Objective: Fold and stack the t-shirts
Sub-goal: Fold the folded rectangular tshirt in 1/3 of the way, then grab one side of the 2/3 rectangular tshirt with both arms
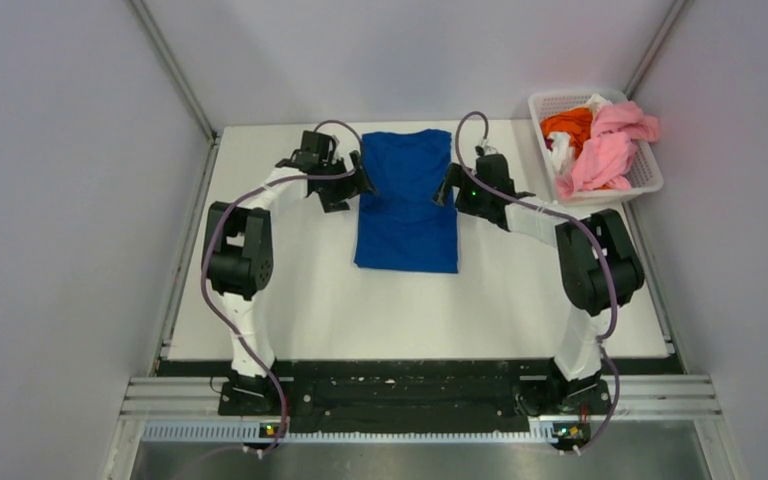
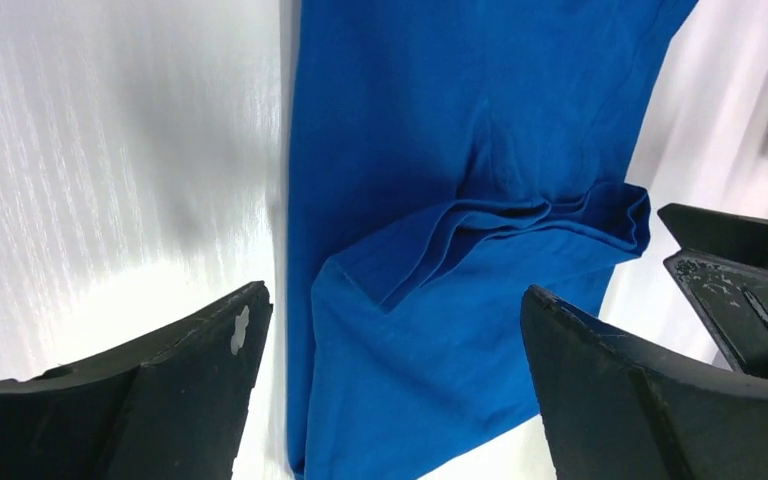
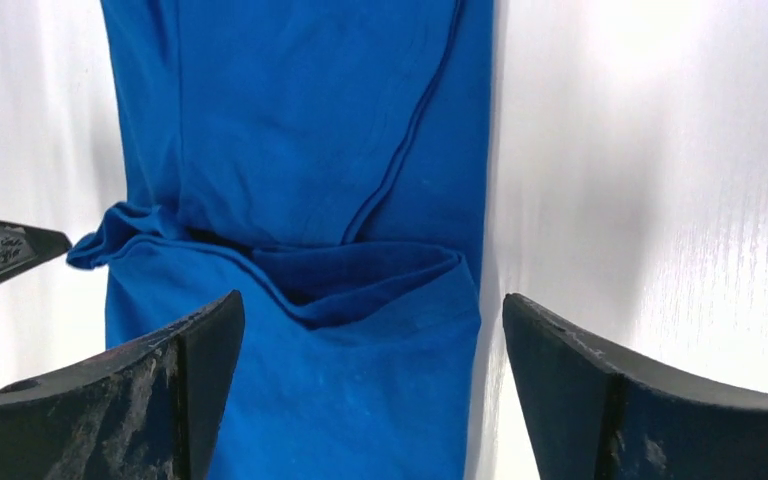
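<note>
The left pincer and right pincer gape empty beside the royal blue cloth t-shirt, narrow-folded on the white desk; nipping only its loose tucked sleeves could unravel that fold.

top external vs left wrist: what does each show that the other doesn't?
Only top external: the basket at the table's far right, holding a pink t-shirt, an orange t-shirt and a white t-shirt; also the blue t-shirt in full outline.
Only left wrist: a rumpled fold across the blue cloth.
Both: the blue t-shirt, the table, both grippers.
</note>
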